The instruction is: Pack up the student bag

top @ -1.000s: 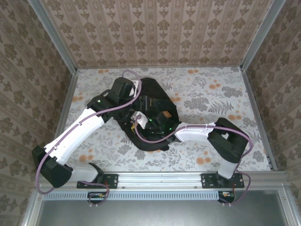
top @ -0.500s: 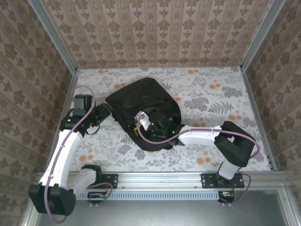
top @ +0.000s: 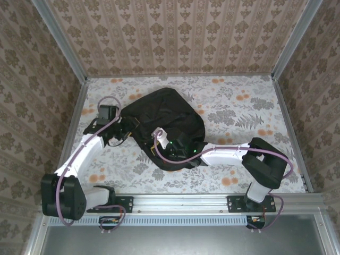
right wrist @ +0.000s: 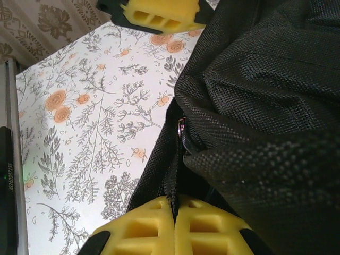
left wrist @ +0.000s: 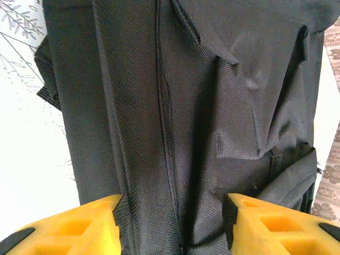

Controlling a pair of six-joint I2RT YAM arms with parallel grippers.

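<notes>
The student bag (top: 169,114) is a large black fabric backpack lying in the middle of the floral table. My left gripper (top: 129,129) is at the bag's left edge. In the left wrist view its yellow fingers (left wrist: 90,226) stand apart, open, with the bag's fabric (left wrist: 186,106) and a zipper seam running between them. My right gripper (top: 161,142) is at the bag's near edge. Seen from the right wrist, the right gripper (right wrist: 175,210) is shut on the bag's zipper edge (right wrist: 178,159), with a small metal zipper part just above. A yellow finger (right wrist: 159,9) shows at the top of that view.
The table (top: 244,111) has a white floral cover, with bare surface right and near-left of the bag. Patterned walls stand close on three sides. A metal rail (top: 180,203) with both arm bases runs along the near edge.
My left arm moved to the left and came down to the bag's left edge. The bag's top now lies rounded and closed over. The right gripper stayed put.
</notes>
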